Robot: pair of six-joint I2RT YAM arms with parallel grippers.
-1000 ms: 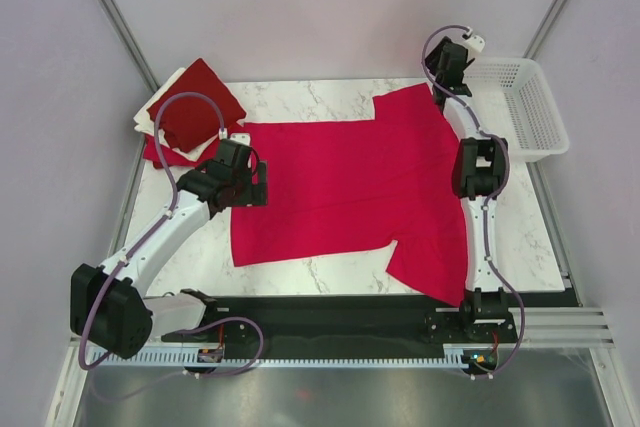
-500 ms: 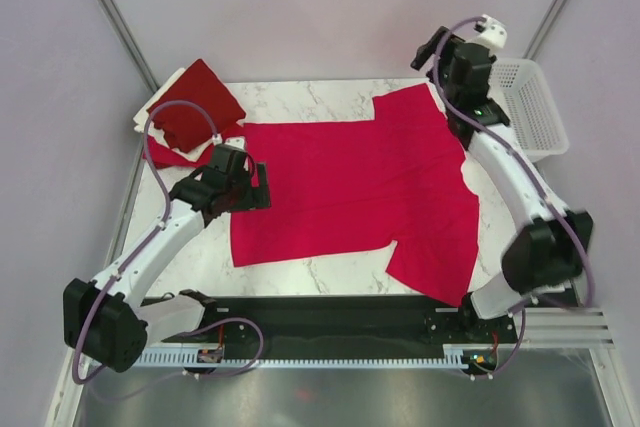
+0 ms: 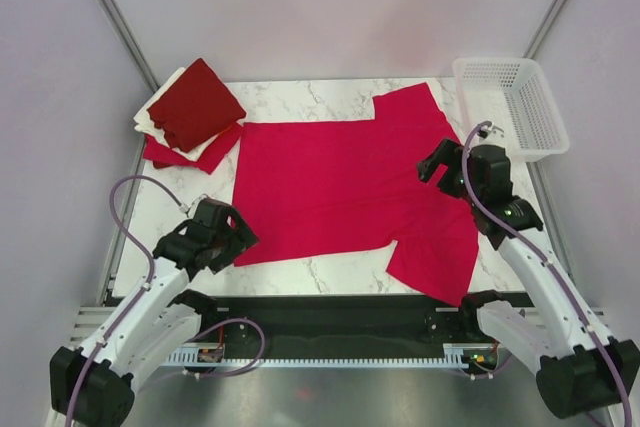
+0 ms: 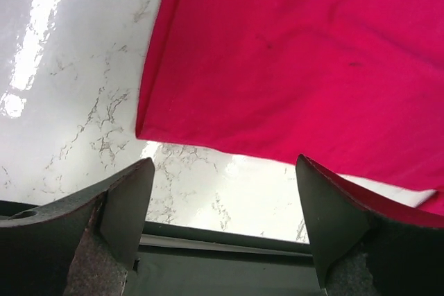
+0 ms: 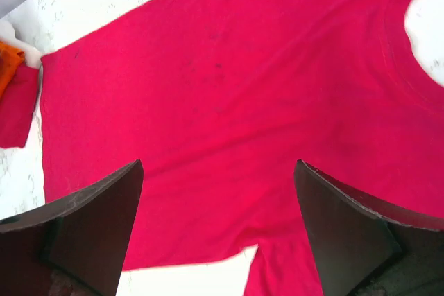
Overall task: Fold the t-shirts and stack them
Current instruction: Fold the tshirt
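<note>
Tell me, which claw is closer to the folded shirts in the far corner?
Left. The left gripper sits at the crimson shirt's near-left corner, on the folded shirts' side; the right gripper is over that shirt's right end.

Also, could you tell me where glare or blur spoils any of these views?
Left wrist view: glare washes out the marble table at upper left, though the crimson t-shirt reads clearly. Right wrist view: the top right corner is blown out and soft; the fingers are dark shapes. Top view: even light, sharp, faint shadows.
</note>
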